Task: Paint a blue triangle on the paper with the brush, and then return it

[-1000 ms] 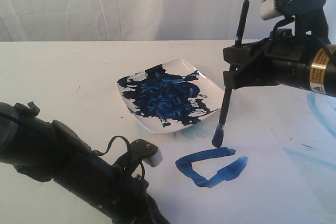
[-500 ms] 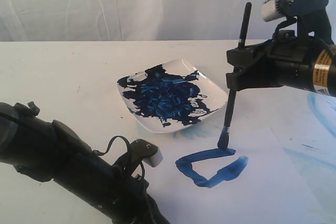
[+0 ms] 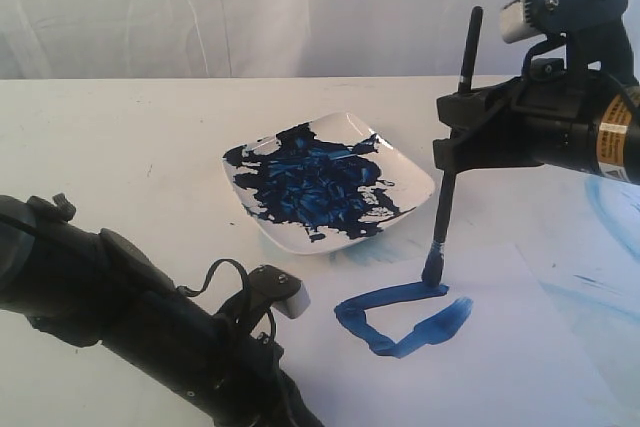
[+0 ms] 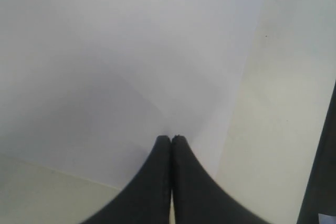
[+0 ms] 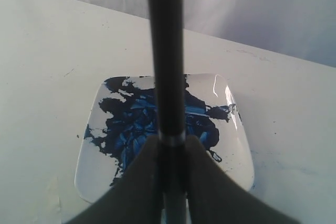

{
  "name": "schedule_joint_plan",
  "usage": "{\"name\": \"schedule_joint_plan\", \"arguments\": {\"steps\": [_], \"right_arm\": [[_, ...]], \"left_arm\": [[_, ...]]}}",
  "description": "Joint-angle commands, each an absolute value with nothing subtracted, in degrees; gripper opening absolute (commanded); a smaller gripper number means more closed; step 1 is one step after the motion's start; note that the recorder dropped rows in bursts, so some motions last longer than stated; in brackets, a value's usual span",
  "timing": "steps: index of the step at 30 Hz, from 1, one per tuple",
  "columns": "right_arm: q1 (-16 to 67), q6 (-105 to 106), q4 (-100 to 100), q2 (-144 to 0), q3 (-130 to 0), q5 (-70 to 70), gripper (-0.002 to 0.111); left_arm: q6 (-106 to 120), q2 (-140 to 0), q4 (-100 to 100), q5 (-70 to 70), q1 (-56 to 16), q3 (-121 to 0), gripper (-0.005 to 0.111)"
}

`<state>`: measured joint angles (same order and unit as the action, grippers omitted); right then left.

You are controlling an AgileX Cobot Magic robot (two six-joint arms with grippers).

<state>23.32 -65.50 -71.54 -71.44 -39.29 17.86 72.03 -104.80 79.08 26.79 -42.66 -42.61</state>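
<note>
My right gripper (image 3: 452, 152) is shut on the black-handled brush (image 3: 447, 209), holding it nearly upright; the same brush (image 5: 165, 66) runs up between the fingers in the right wrist view. Its blue-stained bristles (image 3: 433, 269) touch the right end of the upper stroke of the blue triangle (image 3: 395, 319), which shows three thick dark-blue strokes and an open right corner on the white paper (image 3: 480, 367). My left gripper (image 4: 171, 139) is shut with nothing in it, its tips over the paper (image 4: 121, 61) near its edge; in the exterior view both arms show.
A white square dish (image 3: 400, 162) smeared with dark-blue paint sits just behind the paper; the dish (image 5: 237, 145) also shows in the middle of the right wrist view. Pale light-blue smears (image 3: 605, 202) mark the table at the right. A white curtain hangs behind the table.
The right gripper has carried the brush slightly right. The bristles went from hovering left of the upper stroke's end to touching that end. The left arm has not moved.
</note>
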Motion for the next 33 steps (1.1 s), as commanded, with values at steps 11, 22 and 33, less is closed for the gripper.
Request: {"name": "schedule_joint_plan", "arguments": {"steps": [11,22,33], "right_arm": [[23.33,-65.76,-71.75,-71.55,-38.12,15.66,0.0],[23.33,-65.76,-72.0,-71.42,-38.12,9.34,0.0],[23.33,-64.51,-72.0,-71.42,-38.12,6.02,0.0]], "left_arm": [[72.15,-104.64,78.76,27.62,-43.07,-42.57,0.0],[72.15,-104.64,78.76,27.62,-43.07,-42.57,0.0],[72.15,-104.64,78.76,27.62,-43.07,-42.57,0.0]]}}
